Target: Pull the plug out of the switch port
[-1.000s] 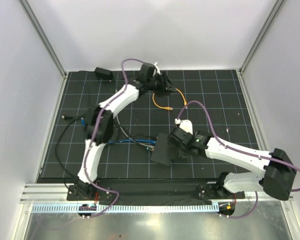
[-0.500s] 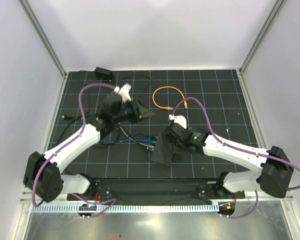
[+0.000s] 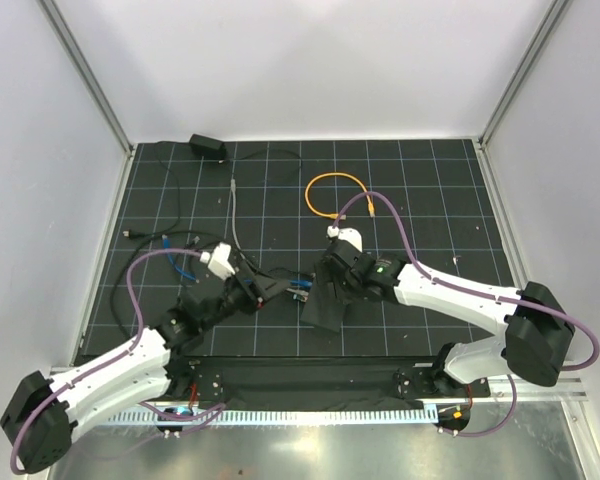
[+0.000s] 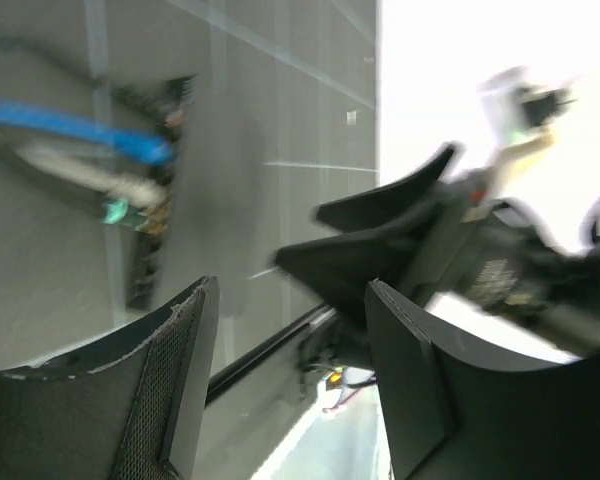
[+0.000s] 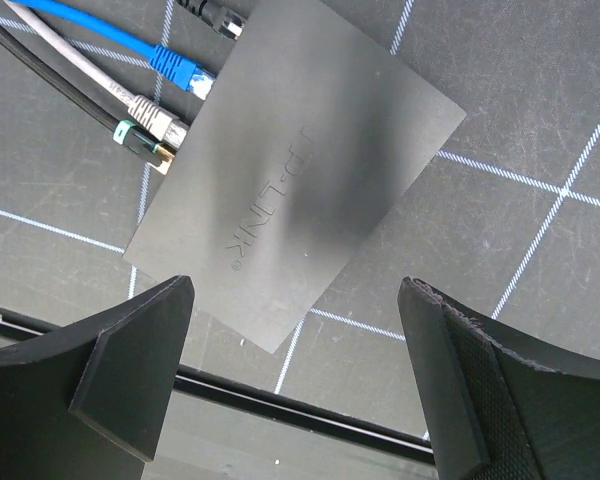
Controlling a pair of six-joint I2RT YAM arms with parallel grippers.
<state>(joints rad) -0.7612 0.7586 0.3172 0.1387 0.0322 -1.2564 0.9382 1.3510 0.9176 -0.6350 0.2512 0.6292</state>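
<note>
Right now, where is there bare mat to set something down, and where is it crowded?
Bare mat between the orange cable and the right rail. Crowded: left of the switch, among plugged cables and the left tool.

Matte black switch box (image 5: 290, 190) with tone-on-tone lettering, on a black mat (image 5: 540, 260) gridded in thin white lines. Blue cable (image 5: 100, 32), pale grey cable (image 5: 85, 82), green-tipped plug (image 5: 140, 140), orange cable (image 3: 336, 176), purple cable (image 3: 405, 235), white right arm (image 3: 450, 292).

We see a black mat (image 3: 440, 180) ruled with a pale grid, spread flat between plain white walls (image 3: 310, 70). Aluminium posts (image 3: 85, 75) slant up from both back corners, and a brushed metal sheet (image 3: 360, 455) gleams along the near edge under soft, even light.
</note>
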